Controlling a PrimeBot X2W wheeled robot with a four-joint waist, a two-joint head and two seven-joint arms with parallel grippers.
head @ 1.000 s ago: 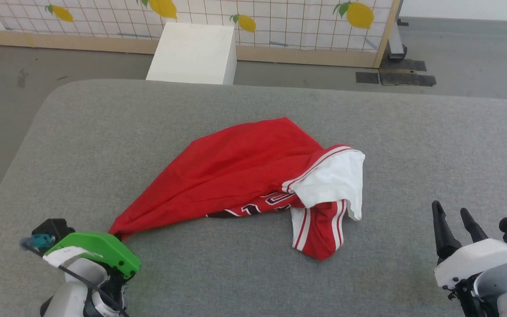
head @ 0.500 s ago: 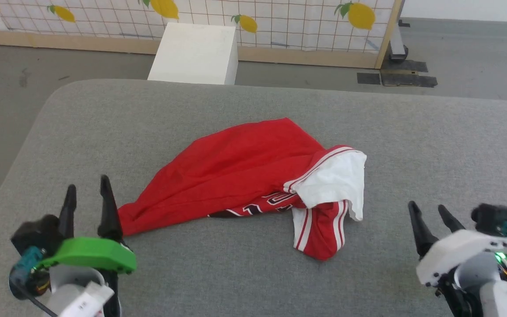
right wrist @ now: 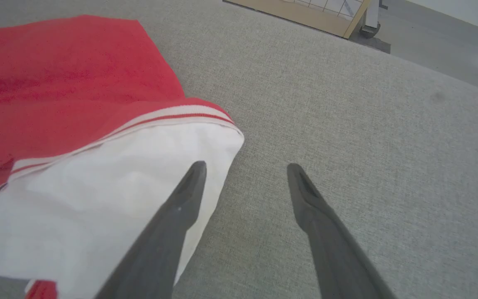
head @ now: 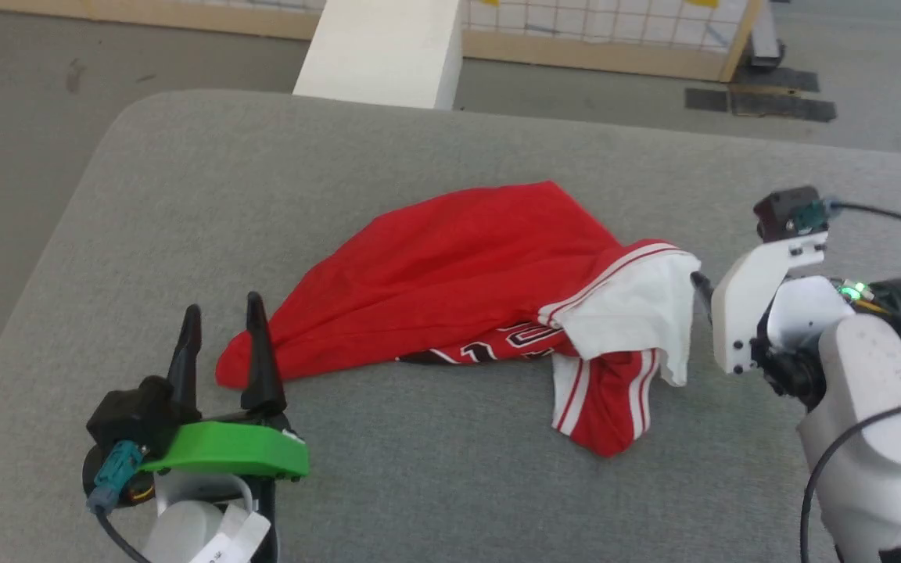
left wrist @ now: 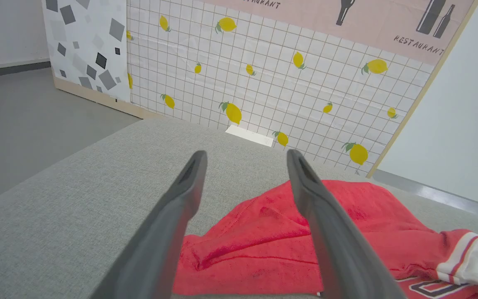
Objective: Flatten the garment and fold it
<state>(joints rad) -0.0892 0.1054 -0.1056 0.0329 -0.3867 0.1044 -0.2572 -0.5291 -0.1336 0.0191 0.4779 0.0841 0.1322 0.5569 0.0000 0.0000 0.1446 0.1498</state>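
Observation:
The garment point(head: 458, 258) lies crumpled in the middle of the grey padded table point(head: 419, 141), red body to the left and a white sleeve point(head: 638, 313) with striped trim to the right. Part of a black print shows along its near edge. My left gripper point(head: 222, 309) stands open by the garment's left corner, holding nothing. In the left wrist view the left gripper point(left wrist: 246, 153) has the red cloth point(left wrist: 264, 232) beyond and beneath its fingers. My right gripper point(right wrist: 246, 167) is open at the sleeve's right edge, its left finger over the white sleeve point(right wrist: 98, 178).
A white box point(head: 388, 47) stands on the floor just past the table's far edge. Behind it runs a lemon-print screen point(left wrist: 264, 74) with a wooden base. The table's left edge curves away near my left arm. Bare grey padding point(right wrist: 367, 124) lies right of the sleeve.
My left gripper has opened, let go of the garment's left corner and lifted. My right arm has come forward to the white sleeve. The head camera has shifted downward.

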